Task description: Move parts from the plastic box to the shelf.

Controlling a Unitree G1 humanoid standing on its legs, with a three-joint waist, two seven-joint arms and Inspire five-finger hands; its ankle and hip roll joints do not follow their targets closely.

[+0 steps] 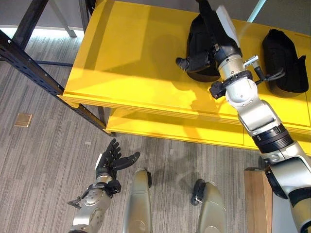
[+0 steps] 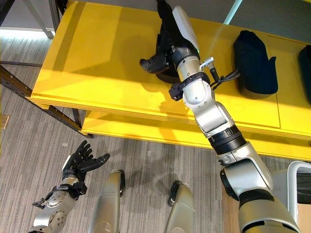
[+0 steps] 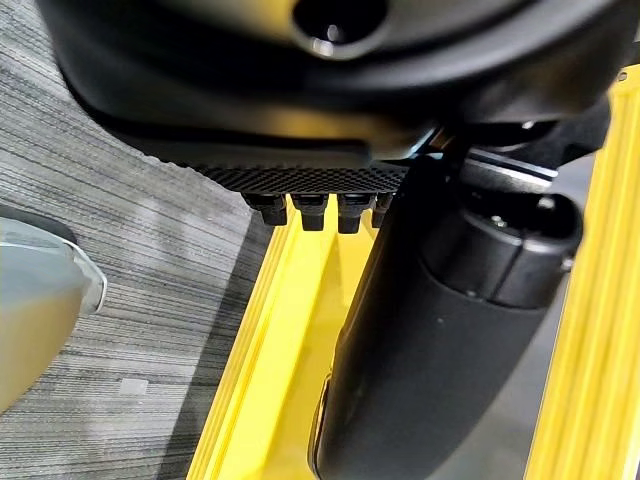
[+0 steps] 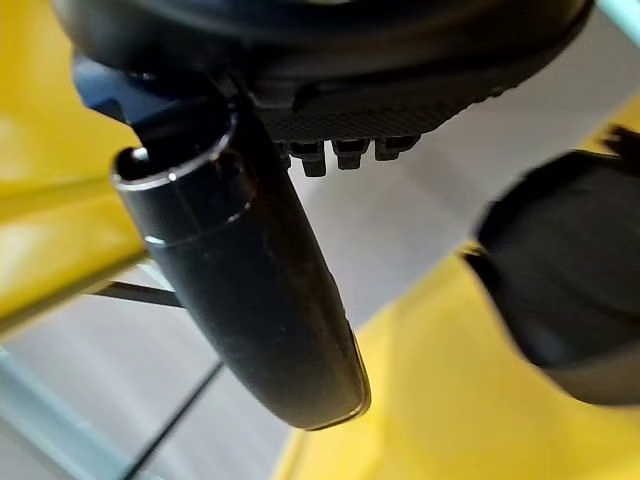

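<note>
The right arm reaches up over the yellow shelf (image 1: 131,53), and the right hand (image 1: 197,60) sits at the nearer black part (image 1: 200,36), which lies on the shelf's top board toward its far edge. The thumb sticks out sideways over the bare yellow surface, while the fingers are lost behind or against the dark part, so I cannot tell whether the hand has hold of it or is just resting there. In the right wrist view the thumb (image 4: 250,290) stands straight out from the palm, with a black part (image 4: 565,270) lying on the yellow board just beside it and not touching the thumb.

A second black part (image 1: 284,60) of much the same shape lies further along the top board toward the right end, well apart from the first. In the right eye view a sliver of another dark piece (image 2: 307,73) shows at the shelf's right end.

The left hand (image 1: 111,160) hangs low over the grey wood-pattern floor (image 1: 43,160), in front of the shelf's lower board, fingers spread and relaxed, holding nothing.
</note>
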